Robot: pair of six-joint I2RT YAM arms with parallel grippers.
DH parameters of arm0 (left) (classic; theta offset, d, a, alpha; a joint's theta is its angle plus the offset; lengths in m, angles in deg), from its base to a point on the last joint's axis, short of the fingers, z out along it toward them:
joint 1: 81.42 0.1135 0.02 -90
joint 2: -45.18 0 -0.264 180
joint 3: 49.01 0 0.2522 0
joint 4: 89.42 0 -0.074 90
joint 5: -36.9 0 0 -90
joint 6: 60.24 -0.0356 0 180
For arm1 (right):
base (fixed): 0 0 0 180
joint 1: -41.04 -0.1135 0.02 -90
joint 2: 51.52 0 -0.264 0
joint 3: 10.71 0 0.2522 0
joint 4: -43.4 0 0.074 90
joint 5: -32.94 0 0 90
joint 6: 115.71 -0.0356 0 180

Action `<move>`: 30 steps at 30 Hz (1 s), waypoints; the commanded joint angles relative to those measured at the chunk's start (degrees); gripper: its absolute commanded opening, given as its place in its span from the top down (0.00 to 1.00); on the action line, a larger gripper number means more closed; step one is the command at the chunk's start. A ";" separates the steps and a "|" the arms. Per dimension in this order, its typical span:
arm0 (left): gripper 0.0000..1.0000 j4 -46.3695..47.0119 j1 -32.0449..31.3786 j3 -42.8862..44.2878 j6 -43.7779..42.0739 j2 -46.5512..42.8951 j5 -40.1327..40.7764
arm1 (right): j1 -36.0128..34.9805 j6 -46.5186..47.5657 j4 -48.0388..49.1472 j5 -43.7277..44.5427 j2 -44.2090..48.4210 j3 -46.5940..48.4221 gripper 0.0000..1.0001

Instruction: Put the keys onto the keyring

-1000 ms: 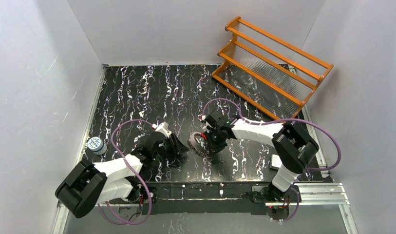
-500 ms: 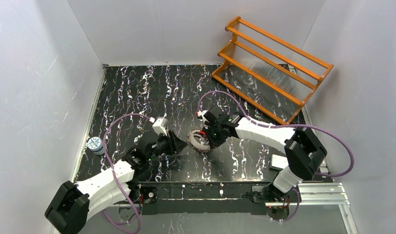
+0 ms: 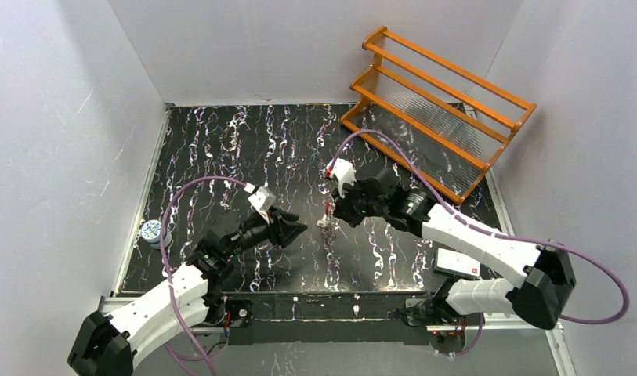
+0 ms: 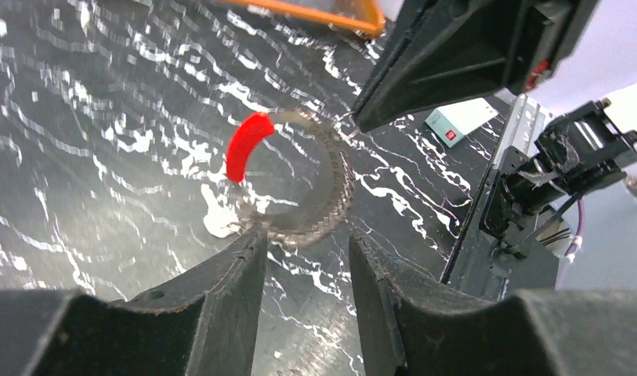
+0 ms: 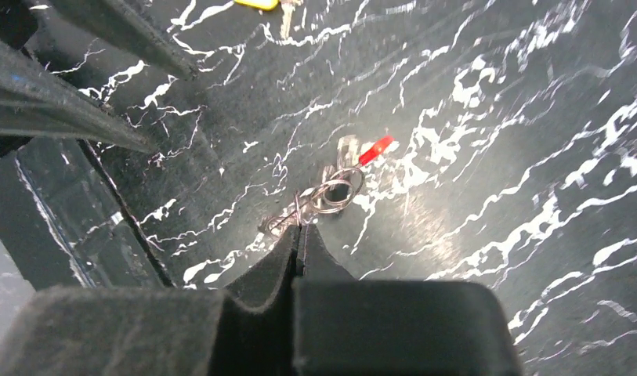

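bench (image 3: 221, 141): black with white veins, white walls around
right gripper (image 5: 298, 229): clamped on the keyring (image 5: 334, 190) wire
left gripper (image 4: 303, 266): jaws apart, tips just beside the keyring
keyring: mid-bench, between both grippers

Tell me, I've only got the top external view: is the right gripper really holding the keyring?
Observer: Yes. The right wrist view shows the right gripper shut on the keyring wire, with the loop running out ahead of its tips.
Operator: Where's the red section?
Observer: In the left wrist view the red section is at the loop's upper left. The right gripper pinches at its upper right.
Operator: Is the left gripper on it?
Observer: The left gripper is open, with the loop's lower edge just ahead of the gap. I can't tell whether they touch.
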 commanded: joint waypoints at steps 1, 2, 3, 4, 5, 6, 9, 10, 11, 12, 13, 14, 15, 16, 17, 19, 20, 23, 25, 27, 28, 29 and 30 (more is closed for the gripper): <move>0.59 4.05 0.19 2.84 -10.39 -2.93 -6.33 | -0.11 9.01 11.22 -2.60 7.38 -4.03 0.99; 0.59 4.71 0.19 2.94 -11.41 -3.42 -7.39 | -0.04 10.06 12.97 -3.17 8.66 -4.89 0.99; 0.59 5.53 0.19 2.98 -12.31 -3.65 -8.19 | -0.10 11.22 14.00 -3.77 9.70 -5.56 0.99; 0.59 6.55 0.12 2.99 -12.94 -3.60 -9.07 | -0.11 12.26 14.60 -4.78 10.62 -6.07 0.99; 0.59 7.66 0.10 2.99 -13.23 -3.38 -9.91 | -0.11 13.56 14.84 -6.16 11.11 -6.34 0.99; 0.59 8.90 0.02 2.99 -13.22 -2.97 -10.62 | -0.11 14.65 15.07 -7.83 11.48 -6.56 0.99; 0.62 11.84 -0.50 3.16 -13.31 -1.41 -12.61 | -0.11 17.15 15.69 -13.70 12.13 -7.20 0.99; 0.63 12.49 -0.74 3.21 -13.49 -0.96 -13.00 | -0.11 17.36 16.22 -14.94 12.25 -7.85 0.99; 0.64 12.91 -1.23 3.24 -13.80 -0.50 -13.23 | -0.11 17.42 16.93 -16.13 12.48 -8.26 0.99; 0.64 13.25 -1.81 3.33 -14.30 -0.12 -13.29 | -0.11 18.01 17.02 -17.92 12.64 -8.51 0.99; 0.64 13.37 -2.35 3.34 -15.02 -0.02 -13.30 | -0.11 18.30 17.46 -19.03 12.72 -9.09 0.99; 0.64 13.40 -2.91 3.30 -15.75 -0.01 -13.03 | -0.11 18.47 18.02 -20.32 12.82 -9.51 0.99; 0.64 13.39 -3.40 3.22 -16.47 -0.06 -12.77 | -0.11 19.11 18.00 -21.68 12.95 -9.72 0.99; 0.64 13.39 -3.78 3.10 -17.13 -0.24 -12.55 | -0.11 19.48 18.16 -22.55 13.10 -10.06 0.99; 0.63 13.43 -4.20 2.94 -17.83 -0.39 -12.51 | -0.11 19.82 18.47 -23.63 13.13 -10.37 0.99; 0.62 13.40 -4.85 2.58 -19.13 -0.70 -12.81 | -0.09 20.60 18.68 -25.02 13.37 -10.68 0.99; 0.62 13.39 -5.31 2.48 -20.59 -0.81 -13.17 | -0.11 20.71 18.80 -25.32 13.44 -10.85 0.99; 0.63 13.38 -6.08 2.42 -22.48 -0.63 -14.06 | -0.11 20.81 19.30 -26.27 13.49 -10.91 0.99; 0.64 13.39 -6.57 2.54 -23.12 -0.19 -14.10 | -0.11 20.60 19.72 -26.91 13.46 -10.91 0.99; 0.66 13.38 -6.88 2.63 -23.28 0.38 -13.74 | -0.11 20.34 19.80 -27.29 13.34 -10.84 0.99; 0.66 13.38 -7.01 2.70 -23.36 0.64 -13.66 | -0.11 20.25 19.76 -27.43 13.24 -10.76 0.99; 0.67 13.38 -7.14 2.80 -23.38 0.98 -13.53 | -0.11 20.13 19.76 -27.44 13.13 -10.67 0.99; 0.68 13.38 -7.25 2.93 -23.38 1.26 -13.48 | -0.11 19.99 19.76 -27.55 13.15 -10.65 0.99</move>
